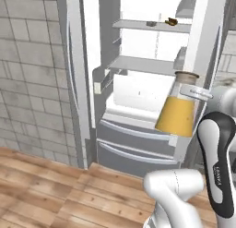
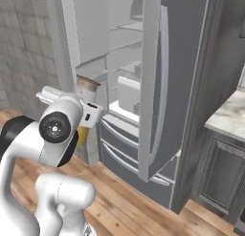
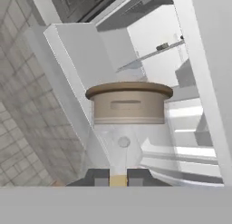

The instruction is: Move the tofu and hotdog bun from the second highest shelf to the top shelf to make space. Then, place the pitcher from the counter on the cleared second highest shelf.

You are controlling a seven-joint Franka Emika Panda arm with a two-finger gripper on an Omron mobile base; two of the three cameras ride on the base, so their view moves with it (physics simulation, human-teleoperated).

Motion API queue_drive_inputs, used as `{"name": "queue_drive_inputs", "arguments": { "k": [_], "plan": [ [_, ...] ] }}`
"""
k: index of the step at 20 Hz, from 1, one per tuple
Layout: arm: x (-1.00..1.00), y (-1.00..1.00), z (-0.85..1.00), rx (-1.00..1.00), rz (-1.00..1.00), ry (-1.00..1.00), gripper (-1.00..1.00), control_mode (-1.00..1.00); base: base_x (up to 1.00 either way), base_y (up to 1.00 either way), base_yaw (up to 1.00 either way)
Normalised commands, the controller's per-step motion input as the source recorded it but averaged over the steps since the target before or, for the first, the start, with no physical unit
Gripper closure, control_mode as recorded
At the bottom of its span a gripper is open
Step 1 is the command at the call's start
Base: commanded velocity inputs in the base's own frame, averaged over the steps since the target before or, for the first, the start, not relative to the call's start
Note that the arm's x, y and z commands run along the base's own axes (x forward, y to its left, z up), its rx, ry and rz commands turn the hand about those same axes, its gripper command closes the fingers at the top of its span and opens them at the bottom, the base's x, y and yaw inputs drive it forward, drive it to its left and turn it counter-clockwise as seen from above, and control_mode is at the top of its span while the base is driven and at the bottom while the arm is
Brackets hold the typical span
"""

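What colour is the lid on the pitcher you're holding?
Tan-brown, a round lid on the pitcher; the hand view shows it best.

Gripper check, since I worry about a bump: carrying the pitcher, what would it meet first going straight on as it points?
Probably the fridge's open left door, beyond the pitcher held in the gripper; depth is unclear.

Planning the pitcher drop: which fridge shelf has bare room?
The second highest shelf looks bare across its width, bordered by the fridge's left wall and the right door. The top shelf is free at left, crowded at right by the tofu and hotdog bun.
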Motion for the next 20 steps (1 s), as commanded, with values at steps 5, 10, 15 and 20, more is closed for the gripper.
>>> {"name": "queue_drive_inputs", "arguments": {
  "k": [5, 10, 15, 20],
  "plan": [
    [0.00, 0.00, 0.00, 0.00, 0.00, 0.00, 1.00, 1.00, 0.41, 0.78, -0.36],
    [0.00, 0.00, 0.00, 0.00, 0.00, 0.00, 1.00, 1.00, 0.46, 0.51, -0.46],
    [0.00, 0.00, 0.00, 0.00, 0.00, 0.00, 1.00, 1.00, 0.48, 0.34, -0.45],
    [0.00, 0.00, 0.00, 0.00, 0.00, 0.00, 1.00, 1.00, 0.57, 0.07, -0.30]
  ]
}}
